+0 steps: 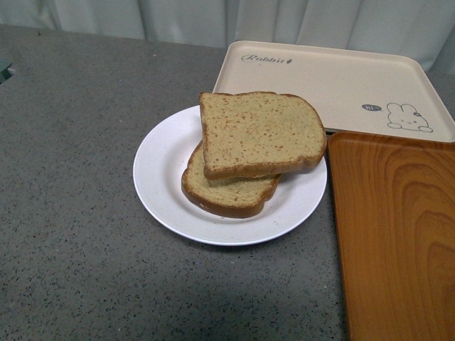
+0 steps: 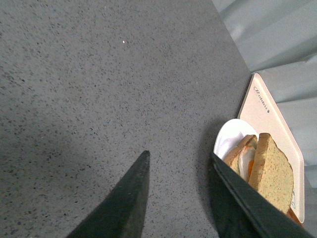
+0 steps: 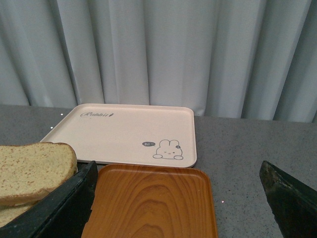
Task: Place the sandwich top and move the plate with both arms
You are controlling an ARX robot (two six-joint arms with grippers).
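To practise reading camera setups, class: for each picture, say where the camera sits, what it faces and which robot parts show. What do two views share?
Front view: on the robot's body, looking down at the plate, sandwich top, rabbit tray and orange tray; no arm shows.
Left wrist view: above the grey table; open left gripper shows.
Right wrist view: low, facing the curtain; open right gripper shows.
Shared: all show the rabbit tray.

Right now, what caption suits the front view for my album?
Sandwich top sits askew on lower slice, on white plate beside beige tray and orange tray.
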